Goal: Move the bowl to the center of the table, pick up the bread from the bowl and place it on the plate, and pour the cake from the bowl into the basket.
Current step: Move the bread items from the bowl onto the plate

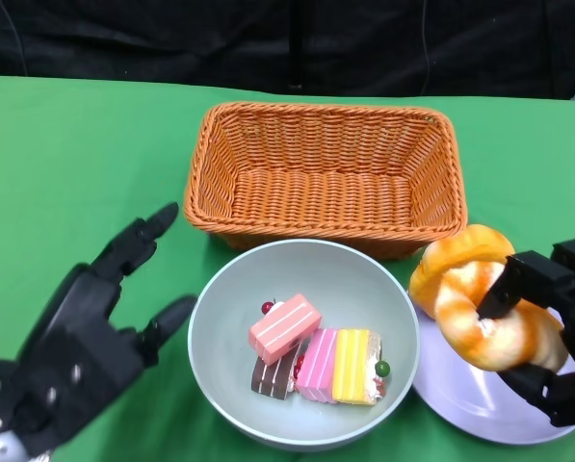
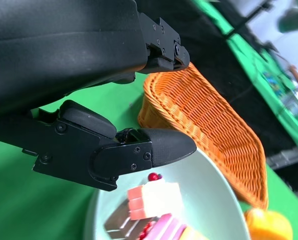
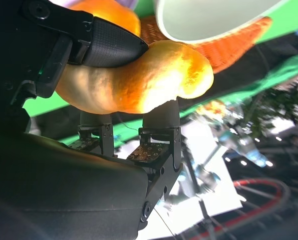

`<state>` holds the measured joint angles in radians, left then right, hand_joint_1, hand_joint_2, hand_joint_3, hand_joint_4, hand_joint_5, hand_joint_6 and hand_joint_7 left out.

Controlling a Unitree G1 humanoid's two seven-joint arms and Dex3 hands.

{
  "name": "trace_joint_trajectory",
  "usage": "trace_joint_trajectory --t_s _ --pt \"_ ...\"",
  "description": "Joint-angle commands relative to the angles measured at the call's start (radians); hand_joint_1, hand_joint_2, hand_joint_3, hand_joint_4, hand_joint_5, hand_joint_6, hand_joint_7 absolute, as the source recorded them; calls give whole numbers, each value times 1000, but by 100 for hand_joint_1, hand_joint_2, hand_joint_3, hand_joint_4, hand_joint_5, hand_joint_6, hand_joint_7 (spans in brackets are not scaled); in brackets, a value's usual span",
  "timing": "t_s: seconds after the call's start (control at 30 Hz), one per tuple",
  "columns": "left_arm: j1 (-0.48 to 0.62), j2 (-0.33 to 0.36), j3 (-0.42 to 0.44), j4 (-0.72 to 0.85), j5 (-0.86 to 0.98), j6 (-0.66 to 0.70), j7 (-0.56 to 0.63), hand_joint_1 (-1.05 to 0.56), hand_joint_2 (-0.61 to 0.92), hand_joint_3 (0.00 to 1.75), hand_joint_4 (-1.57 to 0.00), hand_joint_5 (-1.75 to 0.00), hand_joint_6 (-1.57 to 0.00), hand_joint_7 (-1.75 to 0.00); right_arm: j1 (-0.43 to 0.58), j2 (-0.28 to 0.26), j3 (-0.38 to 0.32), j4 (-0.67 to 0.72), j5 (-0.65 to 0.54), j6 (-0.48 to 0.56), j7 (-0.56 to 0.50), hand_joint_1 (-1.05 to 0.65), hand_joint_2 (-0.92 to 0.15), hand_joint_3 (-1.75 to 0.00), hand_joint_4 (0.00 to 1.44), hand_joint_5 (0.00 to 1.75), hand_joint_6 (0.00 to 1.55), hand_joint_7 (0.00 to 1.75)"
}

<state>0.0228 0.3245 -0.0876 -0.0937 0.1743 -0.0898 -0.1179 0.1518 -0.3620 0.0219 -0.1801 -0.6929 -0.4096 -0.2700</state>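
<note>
Head view: on the green table (image 1: 65,154) a pale grey-green bowl (image 1: 364,289) sits near the front edge, about midway between the sides, touching or just short of the orange wicker basket (image 1: 326,173) behind it. In the bowl lie the cake slices (image 1: 311,354): a pink one tilted on a brown one, with a pink and a yellow slice beside them. At the front right corner stands a lilac plate (image 1: 460,390), its rim tucked just beside the bowl. The right hand (image 1: 547,337) holds the twisted orange-and-white bread (image 1: 480,303) above the plate, fingers wrapped around the loaf from both sides. The left hand (image 1: 85,327) is beside the bowl toward the left edge, fingers spread and holding nothing; one fingertip is close to the bowl's rim, and contact cannot be told.

Right wrist view: here the grip shows closely. A black finger (image 3: 109,45) presses one side of the bread (image 3: 144,85), and two others support the opposite side. The bowl's (image 3: 203,20) outer wall and a strip of basket (image 3: 228,47) lie beyond.

Left wrist view: one of the left hand's fingers (image 2: 158,145) reaches to the bowl (image 2: 208,200) rim, the fingers apart, touching nothing visible. The pink cake (image 2: 153,200) with a red berry, the basket's (image 2: 208,120) long side, and a bit of bread (image 2: 268,225) show.
</note>
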Motion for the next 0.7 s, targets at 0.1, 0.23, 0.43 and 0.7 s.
trace_joint_trajectory --t_s 0.1,0.23,0.43,0.7 --pt "29 66 -2 35 83 -202 2 -70 92 53 0 -51 -20 -3 9 -22 -9 6 -37 58 31 -11 -19 -153 101 175 82 161" --pt "33 105 5 54 175 -356 40 -69 92 52 0 -53 -21 -3 12 -31 -3 -5 -49 118 100 -13 -31 -128 90 175 87 114" --pt "22 143 14 98 284 -506 90 -71 92 48 -1 -56 -25 -5 20 -66 21 -84 -106 256 286 -43 -84 -25 55 82 67 7" --pt "-42 240 -14 172 440 -670 111 -75 92 39 0 -56 -24 -3 46 -86 41 -188 -191 423 470 -81 -92 -28 7 49 19 0"
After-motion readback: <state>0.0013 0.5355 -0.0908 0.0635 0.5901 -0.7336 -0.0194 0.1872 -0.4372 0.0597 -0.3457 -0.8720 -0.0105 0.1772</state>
